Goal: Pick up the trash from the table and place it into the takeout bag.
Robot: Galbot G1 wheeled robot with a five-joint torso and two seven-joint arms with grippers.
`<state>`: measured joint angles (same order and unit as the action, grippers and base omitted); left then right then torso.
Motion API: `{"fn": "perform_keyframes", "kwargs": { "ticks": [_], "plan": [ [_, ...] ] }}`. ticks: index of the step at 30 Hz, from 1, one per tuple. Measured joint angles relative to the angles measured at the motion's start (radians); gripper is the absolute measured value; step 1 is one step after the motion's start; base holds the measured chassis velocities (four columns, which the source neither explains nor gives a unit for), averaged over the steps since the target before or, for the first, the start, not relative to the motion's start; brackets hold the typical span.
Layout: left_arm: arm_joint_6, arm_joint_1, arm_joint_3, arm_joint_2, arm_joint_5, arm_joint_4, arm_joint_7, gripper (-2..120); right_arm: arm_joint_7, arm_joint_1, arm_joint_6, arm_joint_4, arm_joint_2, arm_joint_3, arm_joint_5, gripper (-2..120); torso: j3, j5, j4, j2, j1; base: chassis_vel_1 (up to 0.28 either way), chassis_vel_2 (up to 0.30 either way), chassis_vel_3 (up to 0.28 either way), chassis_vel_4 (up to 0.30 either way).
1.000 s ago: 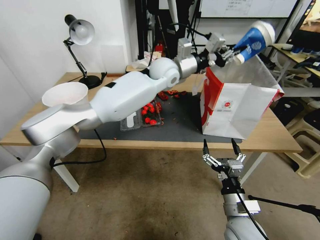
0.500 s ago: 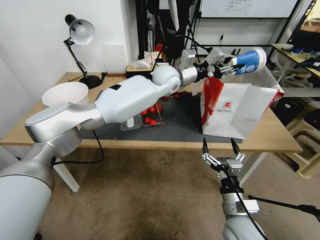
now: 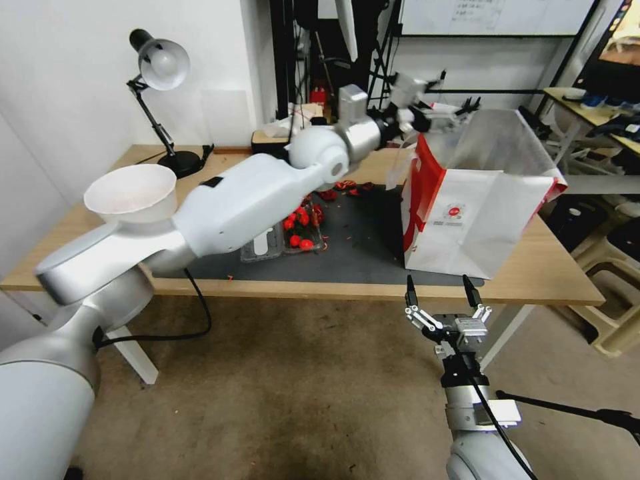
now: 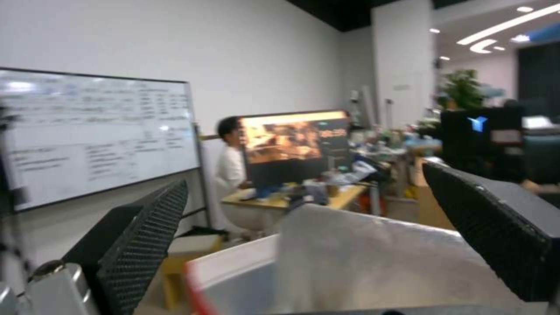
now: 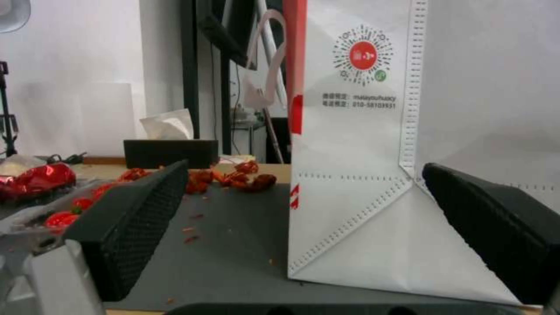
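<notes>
**Trash, item one: blue cup released over the bag**

- Takeout bag (image 3: 480, 220): upright on the table (image 3: 547, 280), at the 3 o'clock end of the dark mat (image 3: 360, 247). Mouth open, silvery lining showing.
- Left gripper (image 3: 448, 119): at the bag's upper rim, about 11 o'clock of the mouth. Fingers (image 4: 146, 227) spread apart with nothing between them; the left wrist view looks past them onto the lining.
- Change noted: one second ago this gripper held the blue paper cup high at 1 o'clock of the bag. Half a second ago the cup lay level over the mouth. Now the cup is out of the fingers, and the arm has drawn back toward 10 o'clock.
- Blue paper cup, location: judged to be inside the bag. The bag's interior floor cannot be seen, so this is inferred, not confirmed.
- Right gripper (image 3: 443, 303): parked below the table's front edge, at 6 o'clock of the bag, fingers apart and empty. Unmoved across the three head views.
- Outstanding: a shiny crumpled red piece (image 5: 35, 179), probably the crushed can, lies on the mat well apart from the bag, with red scraps (image 3: 347, 187) at the mat's 12 o'clock edge.
- Not for collection: large white bowl (image 3: 130, 190) and tomato tray (image 3: 287, 240).
- Status: one piece judged deposited; the left arm is free for another pick.
</notes>
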<state>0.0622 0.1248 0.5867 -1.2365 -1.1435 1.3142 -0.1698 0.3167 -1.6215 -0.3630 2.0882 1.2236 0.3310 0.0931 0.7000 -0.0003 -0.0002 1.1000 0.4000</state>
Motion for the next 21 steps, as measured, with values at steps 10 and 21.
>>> {"fn": "perform_keyframes", "kwargs": {
  "ticks": [10, 21],
  "plan": [
    [-0.025, -0.172, -0.165, 0.184, 0.050, 0.123, 0.108, 100, 0.000, 0.001, 0.012, 0.007, 0.001, -0.006, -0.004, 100, 0.000, -0.0002, 0.0003, 0.000, 0.000, 0.000, 0.000, 0.000, 0.000],
    [-0.067, -0.456, -0.445, 0.315, 0.106, 0.282, 0.179, 100, -0.001, 0.005, 0.025, 0.010, 0.000, -0.016, -0.010, 100, 0.000, -0.0001, 0.0004, 0.000, 0.000, 0.000, 0.000, 0.000, 0.000]
  ]
}}
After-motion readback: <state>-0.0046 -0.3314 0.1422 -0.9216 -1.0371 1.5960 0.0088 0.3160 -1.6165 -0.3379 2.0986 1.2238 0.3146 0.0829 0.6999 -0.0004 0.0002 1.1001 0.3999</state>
